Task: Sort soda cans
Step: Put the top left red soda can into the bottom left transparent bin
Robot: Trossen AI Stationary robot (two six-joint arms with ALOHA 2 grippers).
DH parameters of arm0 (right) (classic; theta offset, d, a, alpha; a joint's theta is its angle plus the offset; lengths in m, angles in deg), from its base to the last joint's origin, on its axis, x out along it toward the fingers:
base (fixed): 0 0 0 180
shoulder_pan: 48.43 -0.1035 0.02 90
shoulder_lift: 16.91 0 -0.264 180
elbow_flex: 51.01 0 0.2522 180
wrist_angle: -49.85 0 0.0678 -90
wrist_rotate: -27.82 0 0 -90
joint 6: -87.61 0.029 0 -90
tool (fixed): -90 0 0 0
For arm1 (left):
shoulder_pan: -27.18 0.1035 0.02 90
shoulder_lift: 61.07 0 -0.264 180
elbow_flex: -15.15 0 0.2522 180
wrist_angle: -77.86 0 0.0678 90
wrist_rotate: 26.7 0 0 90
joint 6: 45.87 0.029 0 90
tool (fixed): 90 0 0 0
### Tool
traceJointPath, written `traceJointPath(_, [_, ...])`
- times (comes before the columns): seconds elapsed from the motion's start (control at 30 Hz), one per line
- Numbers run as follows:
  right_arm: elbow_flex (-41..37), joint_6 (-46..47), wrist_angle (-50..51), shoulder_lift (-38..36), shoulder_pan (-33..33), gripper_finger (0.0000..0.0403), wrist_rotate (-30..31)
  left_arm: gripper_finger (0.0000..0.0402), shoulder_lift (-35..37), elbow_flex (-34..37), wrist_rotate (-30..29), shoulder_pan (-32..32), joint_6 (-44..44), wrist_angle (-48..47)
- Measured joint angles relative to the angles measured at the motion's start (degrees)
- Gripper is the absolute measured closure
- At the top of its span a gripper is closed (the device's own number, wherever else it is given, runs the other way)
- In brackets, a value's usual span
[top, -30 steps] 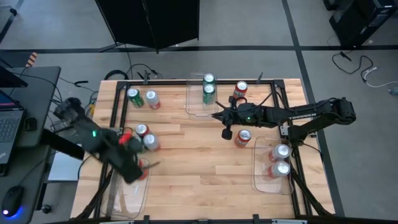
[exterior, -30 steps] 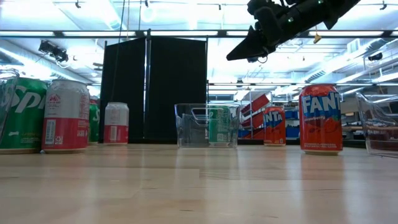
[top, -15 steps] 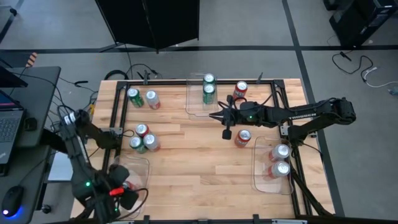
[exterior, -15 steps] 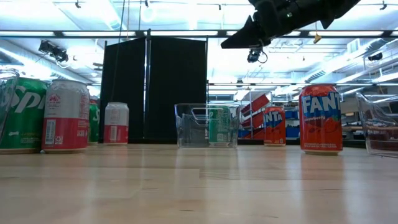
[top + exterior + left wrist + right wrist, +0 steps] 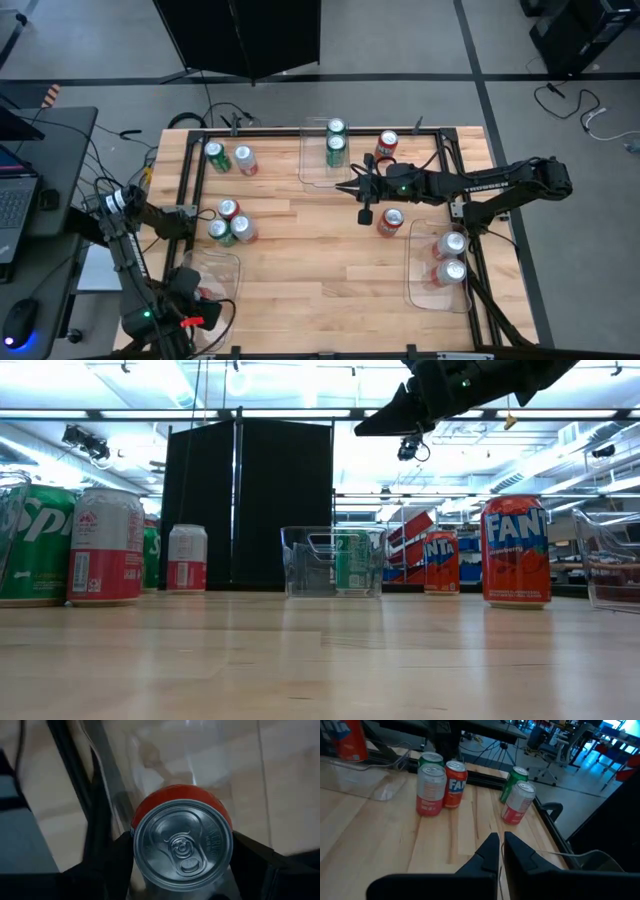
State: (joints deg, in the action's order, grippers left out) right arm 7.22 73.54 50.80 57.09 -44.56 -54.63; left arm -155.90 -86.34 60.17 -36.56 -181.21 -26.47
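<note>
Since a second ago we have swung our left arm off the cluster of cans and down to the near-left corner, where the left gripper point(image 5: 190, 312) now hangs over the clear tray point(image 5: 232, 262) at that corner. It grasps a red soda can point(image 5: 182, 842) by its sides; the left wrist view looks straight down on the silver top, with a dark finger on either side and clear tray plastic beneath. We judge that this red can is about to be set down, which would start the red group in this tray.

Moving right, three cans stand together at mid-left: a red Fanta can point(image 5: 228, 209), a green can point(image 5: 217, 229) and a silver-white can point(image 5: 243, 229). Further back sit a green Sprite can point(image 5: 214, 153) and another silver-white can point(image 5: 244, 159). The back-centre tray point(image 5: 306, 165) holds two green cans point(image 5: 335, 140).

Our right arm reaches in from the right edge, stretched out level above the table centre, and has barely shifted over the second. The right gripper point(image 5: 347, 187) is clenched and empty, with its fingertips pressed together in the right wrist view. Two red cans point(image 5: 389, 220) remain loose near it, one behind and one beside the right tray point(image 5: 412, 262), which holds two silver-white cans point(image 5: 450, 257).
</note>
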Motion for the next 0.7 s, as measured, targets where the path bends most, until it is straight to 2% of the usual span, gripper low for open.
traceJointPath(0.1, [0.00,-0.06,0.00,0.00,0.00,0.0389,-0.02,0.0133,0.37,2.43,-2.60,-0.03,0.40,1.33])
traceJointPath(0.27, [0.00,-0.06,0.00,0.00,0.00,0.0389,-0.04,0.0133,0.99,8.01,-2.60,0.00,0.91,3.73])
traceJointPath(0.43, [0.00,-0.06,0.01,0.00,0.00,0.0389,-0.04,0.0133,1.34,9.63,1.23,0.00,0.20,5.79])
traceJointPath(0.7, [0.00,-0.06,0.02,0.00,0.00,0.0389,-0.07,0.0133,1.40,11.78,2.96,-0.02,-0.01,8.96])
